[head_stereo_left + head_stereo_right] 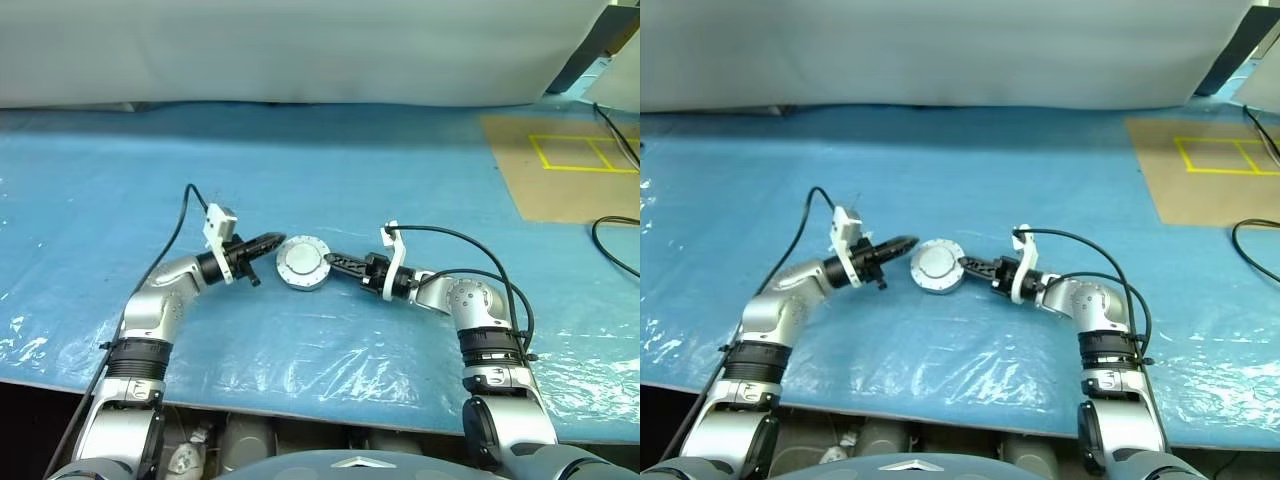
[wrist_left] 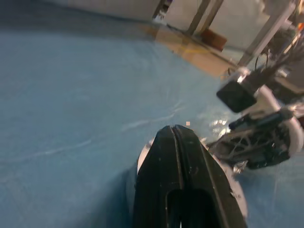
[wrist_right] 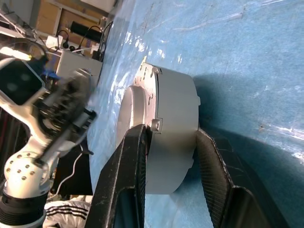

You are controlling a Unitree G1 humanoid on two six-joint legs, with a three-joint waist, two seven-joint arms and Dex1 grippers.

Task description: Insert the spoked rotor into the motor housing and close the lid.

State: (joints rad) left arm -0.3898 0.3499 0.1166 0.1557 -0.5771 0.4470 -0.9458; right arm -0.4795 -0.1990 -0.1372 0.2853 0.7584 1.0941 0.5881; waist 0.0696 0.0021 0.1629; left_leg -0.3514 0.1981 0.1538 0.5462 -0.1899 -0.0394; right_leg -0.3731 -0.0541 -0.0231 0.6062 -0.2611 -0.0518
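On the blue-sheeted counter (image 1: 330, 180), mid-front: right gripper (image 1: 333, 262) fingers (image 3: 130, 156) clamp the motor housing (image 1: 302, 263), lid on, by its rim. Left gripper (image 1: 270, 242), clenched empty, hovers just beside its far-left edge. Open sheet beyond.

My robot's silver metal arms carry black ribbed wrist collars, white plastic camera brackets, looping black cables, and black two-fingered grippers, left (image 1: 268, 241) and right (image 1: 333, 261).
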